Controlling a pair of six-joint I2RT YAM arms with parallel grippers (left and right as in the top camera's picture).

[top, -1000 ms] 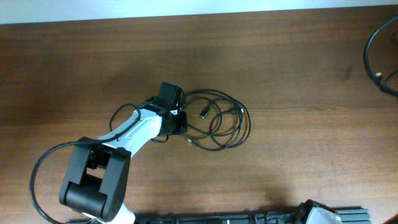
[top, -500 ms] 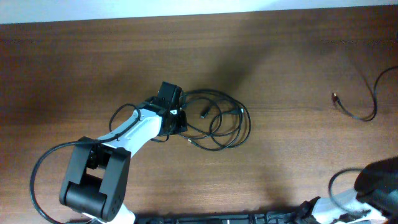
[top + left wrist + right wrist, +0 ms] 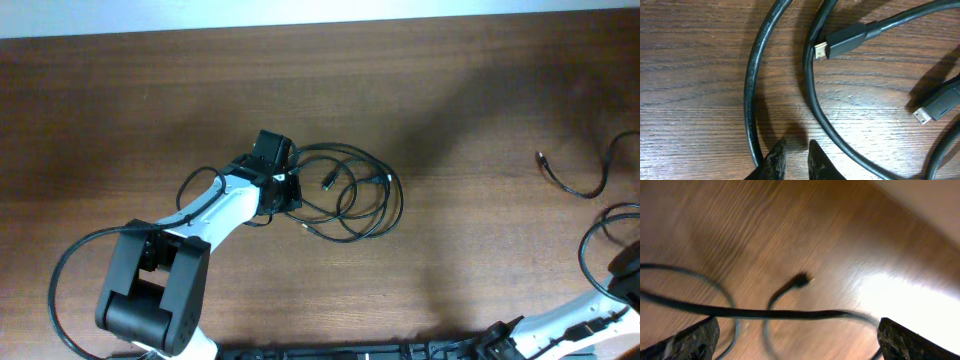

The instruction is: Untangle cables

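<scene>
Left gripper (image 3: 796, 159), jaws narrow, just beside looped cables (image 3: 751, 100) on wooden table (image 3: 690, 100); right gripper (image 3: 797, 342) wide.

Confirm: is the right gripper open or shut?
Open. The right gripper has its fingers at opposite edges of its wrist view, nothing clamped between.

Right gripper (image 3: 797, 332) above a wooden table (image 3: 790, 225), fingers (image 3: 695, 340) set wide apart. Thin black cables (image 3: 755, 312) cross just below a plug end (image 3: 801, 279); loops lie left of the plug. View blurred.
</scene>
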